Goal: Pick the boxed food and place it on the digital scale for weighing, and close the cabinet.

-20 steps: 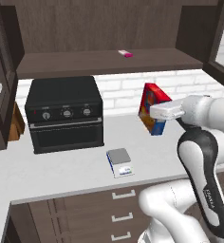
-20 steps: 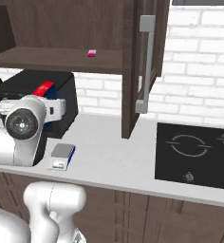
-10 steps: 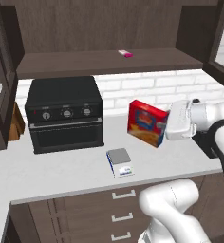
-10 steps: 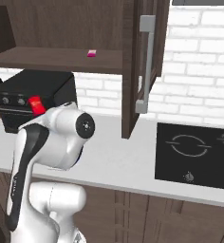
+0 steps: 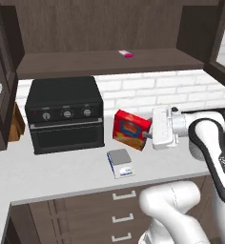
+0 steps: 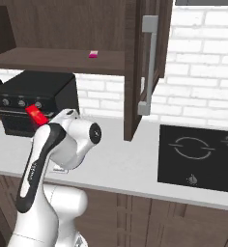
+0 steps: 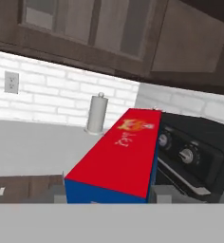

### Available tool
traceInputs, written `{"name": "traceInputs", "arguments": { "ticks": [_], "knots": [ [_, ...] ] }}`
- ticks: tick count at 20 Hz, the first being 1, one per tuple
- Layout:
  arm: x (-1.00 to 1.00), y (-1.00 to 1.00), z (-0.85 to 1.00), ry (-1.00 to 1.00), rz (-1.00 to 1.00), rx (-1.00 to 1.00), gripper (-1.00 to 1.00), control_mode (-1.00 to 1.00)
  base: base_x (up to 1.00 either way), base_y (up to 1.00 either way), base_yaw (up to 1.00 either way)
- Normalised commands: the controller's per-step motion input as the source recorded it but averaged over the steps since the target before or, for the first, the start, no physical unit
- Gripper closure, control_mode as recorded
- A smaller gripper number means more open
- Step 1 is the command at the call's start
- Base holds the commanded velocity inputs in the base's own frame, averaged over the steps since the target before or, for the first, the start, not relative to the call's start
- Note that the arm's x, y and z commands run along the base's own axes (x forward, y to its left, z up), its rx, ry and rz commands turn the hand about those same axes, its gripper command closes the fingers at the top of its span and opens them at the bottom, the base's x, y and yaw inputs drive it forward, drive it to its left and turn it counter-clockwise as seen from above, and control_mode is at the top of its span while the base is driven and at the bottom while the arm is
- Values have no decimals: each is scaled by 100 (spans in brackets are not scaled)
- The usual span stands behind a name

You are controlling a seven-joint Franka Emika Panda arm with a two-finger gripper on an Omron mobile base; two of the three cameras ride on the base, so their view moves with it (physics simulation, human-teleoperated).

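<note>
The boxed food [image 5: 131,129], red front with a yellow picture, hangs tilted above the counter, just behind and right of the digital scale [image 5: 120,163]. My gripper [image 5: 148,134] comes in from the right and is shut on the carton's right end. In the hand view the boxed food [image 7: 118,156] runs away from me between my gripper's [image 7: 109,195] fingertips [image 7: 159,192]. A red corner of the boxed food [image 6: 36,114] peeks past my arm. The cabinet [image 5: 109,62] stands open, its right door [image 6: 147,62] swung out over the counter.
A black toaster oven [image 5: 66,114] sits left of the carton, close to it. A tiny pink-and-white item [image 5: 126,54] lies on the cabinet shelf. A paper towel roll [image 7: 97,114] stands by the brick wall. A black cooktop [image 6: 203,149] is set into the counter at the right.
The arm has swung left and down, carrying the carton from the right side toward the spot above the scale. The carton has turned so its red front faces out.
</note>
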Motion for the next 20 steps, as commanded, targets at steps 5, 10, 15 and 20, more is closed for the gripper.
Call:
{"name": "traceInputs", "arguments": {
  "ticks": [5, 10, 15, 20],
  "knots": [
    [50, 0, -25, 17, 17, 0, 100, -100, 0, 0, 0],
    [47, 0, -41, 20, 17, 0, 100, -100, 0, 0, 0],
    [51, 0, -36, 1, 3, -1, 100, -100, 0, 0, 0],
    [28, 0, -35, 0, 0, -5, 100, -100, 0, 0, 0]
  ]
}}
